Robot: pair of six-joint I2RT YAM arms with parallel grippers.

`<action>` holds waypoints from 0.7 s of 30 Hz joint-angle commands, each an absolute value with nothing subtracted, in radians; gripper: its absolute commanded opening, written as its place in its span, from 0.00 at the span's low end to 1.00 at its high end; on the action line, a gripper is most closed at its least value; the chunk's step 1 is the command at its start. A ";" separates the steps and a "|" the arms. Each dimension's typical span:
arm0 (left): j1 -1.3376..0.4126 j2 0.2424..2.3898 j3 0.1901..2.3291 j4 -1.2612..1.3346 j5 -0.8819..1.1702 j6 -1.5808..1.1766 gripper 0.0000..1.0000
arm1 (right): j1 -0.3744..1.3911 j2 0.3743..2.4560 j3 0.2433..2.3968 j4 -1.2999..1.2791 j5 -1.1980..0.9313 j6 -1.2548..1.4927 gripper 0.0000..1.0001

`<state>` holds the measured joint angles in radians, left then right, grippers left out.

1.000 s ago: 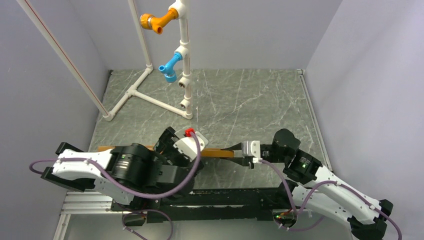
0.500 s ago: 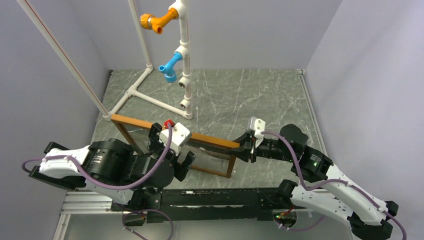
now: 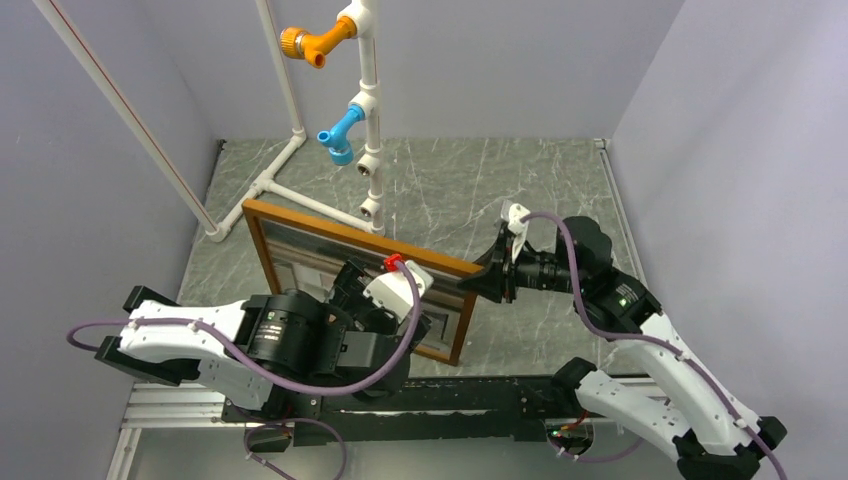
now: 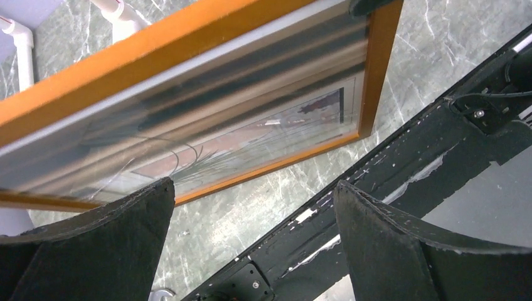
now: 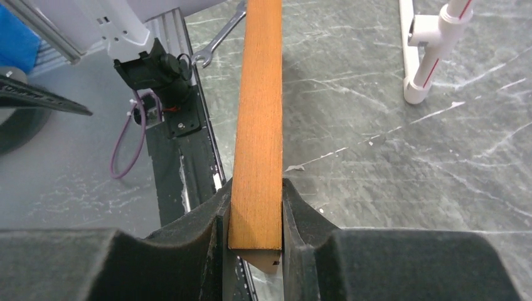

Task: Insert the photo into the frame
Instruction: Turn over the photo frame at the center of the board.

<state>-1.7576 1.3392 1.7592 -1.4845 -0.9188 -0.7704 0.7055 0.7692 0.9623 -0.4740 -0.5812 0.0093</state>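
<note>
The frame (image 3: 340, 232), thin orange-brown wood with a glass pane, stands tilted on the marble table, its face turned up toward the top camera. My right gripper (image 3: 478, 283) is shut on its upper right corner; the right wrist view shows both pads clamping the wooden rail (image 5: 258, 113) at the gripper (image 5: 255, 226). Behind the glass lies the photo (image 4: 251, 141), a spiky plant in pink-beige tones, also showing from above as the photo (image 3: 305, 262). My left gripper (image 4: 254, 232) is wide open and holds nothing, just in front of the frame's lower rail (image 4: 263, 169). From above, the left gripper (image 3: 415, 328) overlaps the frame's near side.
A white pipe stand (image 3: 365, 100) with orange and blue fittings rises at the back left. The black mounting rail (image 3: 450, 395) runs along the near table edge. A wrench (image 5: 219, 41) lies by that rail. Grey walls close in on three sides.
The frame went from edge-on and low to raised and tilted with its face showing. My right gripper lifted and moved back with the corner. The left arm shifted over the frame's near side.
</note>
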 commanded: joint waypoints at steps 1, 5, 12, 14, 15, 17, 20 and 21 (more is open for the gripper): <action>-1.718 1.277 1.754 -1.450 -0.921 -0.790 0.99 | 0.591 0.872 0.961 -0.589 -0.830 0.069 0.00; -1.643 1.201 1.662 -1.314 -0.850 -0.741 0.99 | 0.554 0.957 0.965 -0.587 -0.892 0.097 0.00; -1.530 1.147 1.537 -1.134 -0.749 -0.670 0.99 | 0.485 1.055 0.949 -0.588 -0.988 0.106 0.00; -1.497 1.157 1.511 -1.108 -0.716 -0.659 0.99 | 0.472 1.088 0.951 -0.607 -0.984 0.102 0.00; -1.482 1.166 1.502 -1.101 -0.700 -0.656 0.99 | 0.467 1.106 0.954 -0.619 -0.961 0.103 0.00; -1.455 1.183 1.483 -1.084 -0.671 -0.656 0.99 | 0.459 1.147 0.969 -0.659 -0.869 0.097 0.00; -1.411 1.197 1.446 -1.051 -0.624 -0.648 0.99 | 0.446 1.210 0.987 -0.694 -0.702 0.109 0.00; -1.397 1.199 1.431 -1.038 -0.608 -0.644 0.99 | 0.445 1.235 0.991 -0.701 -0.624 0.114 0.00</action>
